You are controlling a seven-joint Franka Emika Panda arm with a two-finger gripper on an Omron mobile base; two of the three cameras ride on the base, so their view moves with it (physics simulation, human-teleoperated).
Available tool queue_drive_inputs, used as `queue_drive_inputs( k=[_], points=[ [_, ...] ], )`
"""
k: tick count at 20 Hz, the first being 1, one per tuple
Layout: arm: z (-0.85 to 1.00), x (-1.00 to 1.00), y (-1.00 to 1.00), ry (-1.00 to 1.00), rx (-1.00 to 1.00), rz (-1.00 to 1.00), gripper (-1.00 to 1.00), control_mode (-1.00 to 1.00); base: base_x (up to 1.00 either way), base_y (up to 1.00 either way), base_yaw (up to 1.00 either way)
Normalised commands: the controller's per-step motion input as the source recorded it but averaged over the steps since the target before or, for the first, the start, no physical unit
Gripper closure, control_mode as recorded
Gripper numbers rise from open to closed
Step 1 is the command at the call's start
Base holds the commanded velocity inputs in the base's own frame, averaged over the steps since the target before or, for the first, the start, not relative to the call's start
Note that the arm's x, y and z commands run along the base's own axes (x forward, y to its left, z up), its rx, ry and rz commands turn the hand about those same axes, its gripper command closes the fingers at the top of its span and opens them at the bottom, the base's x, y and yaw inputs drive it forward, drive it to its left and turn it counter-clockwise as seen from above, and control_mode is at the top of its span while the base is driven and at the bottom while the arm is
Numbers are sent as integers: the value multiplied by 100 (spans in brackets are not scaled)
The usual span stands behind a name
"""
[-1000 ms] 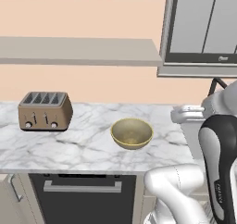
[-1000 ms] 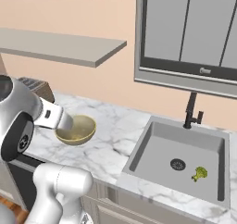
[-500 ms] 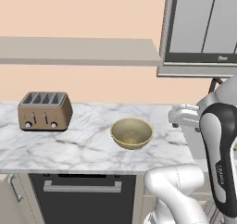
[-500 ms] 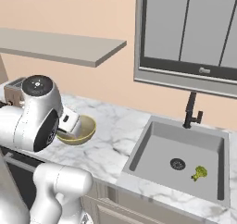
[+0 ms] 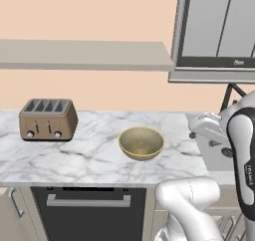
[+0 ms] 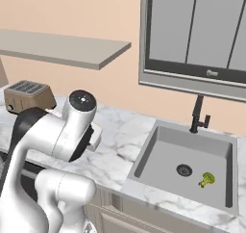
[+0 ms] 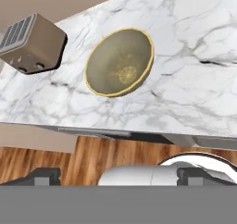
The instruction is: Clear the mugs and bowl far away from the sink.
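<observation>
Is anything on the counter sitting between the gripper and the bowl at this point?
Nothing visible does. In the hand view the bowl lies alone on bare marble counter, with the toaster off to one side, apart from it. The open gripper looks straight at the bowl.

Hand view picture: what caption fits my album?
Looking down at the bowl beside the toaster on the marble counter.

A brown four-slot toaster (image 5: 48,119) is set on the white marble counter (image 5: 89,158), a dark oven front with a bar handle (image 5: 88,200) is seen below it, two plain shelves (image 5: 84,55) are mounted above, and a small green vegetable piece (image 6: 207,179) is seen farther right.
</observation>
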Motion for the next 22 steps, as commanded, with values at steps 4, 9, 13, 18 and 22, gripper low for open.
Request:
queue_drive_inputs(
  k=[4,9,13,18,22],
  points=[
    [-54,45,0,0,0,0,-100,-100,0,0,0],
    [-50,54,0,9,-1,0,-100,-100,0,0,0],
    [-46,56,0,12,0,0,-100,-100,0,0,0],
    [-34,57,0,11,-1,0,-100,-100,0,0,0],
    [-27,61,1,3,-3,0,-100,-100,0,0,0]
  ],
)
